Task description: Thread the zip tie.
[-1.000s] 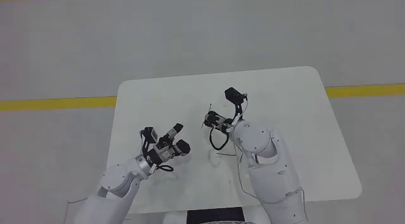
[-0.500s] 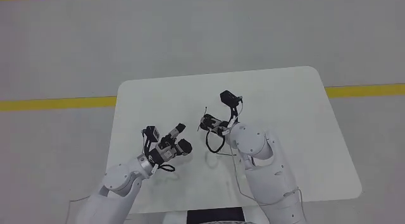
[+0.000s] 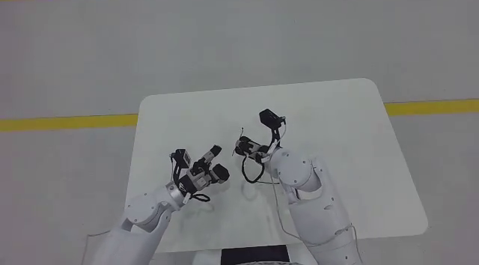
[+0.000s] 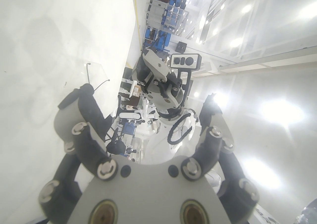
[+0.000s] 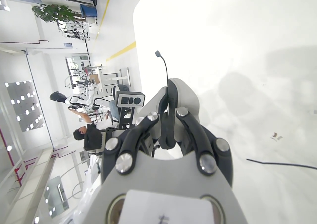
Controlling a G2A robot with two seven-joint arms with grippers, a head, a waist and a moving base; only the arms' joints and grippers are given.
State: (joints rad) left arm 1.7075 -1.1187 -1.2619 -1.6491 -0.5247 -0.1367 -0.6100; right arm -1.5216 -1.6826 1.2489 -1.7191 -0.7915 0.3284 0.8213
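Top view: both arms are over the near half of the white table, w/ the grippers close together near its middle and a small gap btw them. The right gripper sits a bit farther from the robot than the left gripper. The zip tie is a thin black strip sticking out of the right gripper's tip, pointing away from the robot and lifted off the table surface.

Right wrist view: right jaws are clenched on the zip tie. The strap is pinched btw the two pads, and a short length w/ a small dark block at its end stands free beyond the fingertips. The strap runs back btw the fingers; can't tell where its other end lies. A thin black line lies on the table beside the gripper; can't tell what it is. Tiny scraps lie on the table near it.

Left wrist view: left jaws are released, fingers spread wide apart. The right gripper is opposite, just past the left fingertips, over the table.

Yellow floor lines run past the table.
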